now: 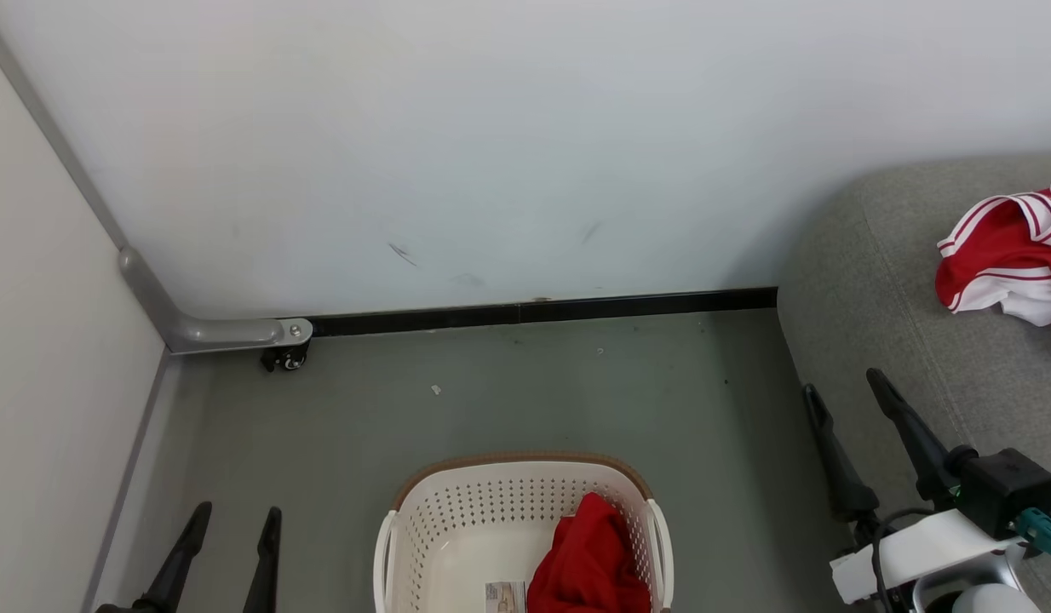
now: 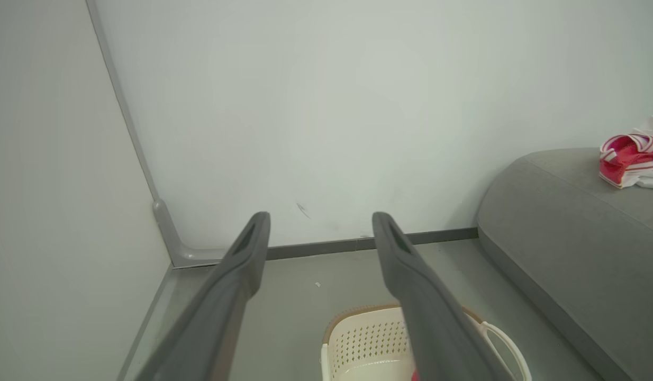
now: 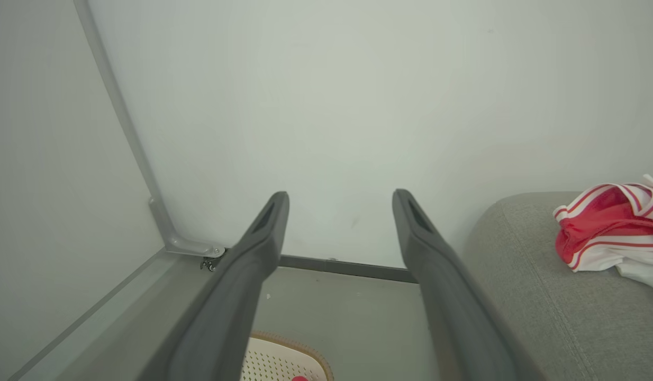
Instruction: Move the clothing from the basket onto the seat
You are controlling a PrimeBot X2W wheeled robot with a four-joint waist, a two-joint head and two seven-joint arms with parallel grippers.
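Observation:
A plain red garment [image 1: 589, 558] lies bunched in the right half of the cream basket [image 1: 457, 528], which stands on the floor at the bottom centre. A second garment, red with white panels and striped trim [image 1: 1007, 255], lies on the grey seat [image 1: 875, 272] at the right; it also shows on the seat [image 3: 522, 264] as a striped garment [image 3: 607, 235]. My left gripper [image 1: 238, 519] is open at the lower left, left of the basket. My right gripper [image 1: 845, 381] is open and empty over the seat's left edge. The basket rim [image 2: 358, 315] shows between my left fingers [image 2: 252, 248].
A white wall with a dark baseboard [image 1: 534, 311] closes the back. A pale partition with a grey foot and caster [image 1: 283, 353] stands at the left. Grey floor [image 1: 534, 383] lies between basket and wall. A paper label [image 1: 504, 596] lies on the basket's bottom.

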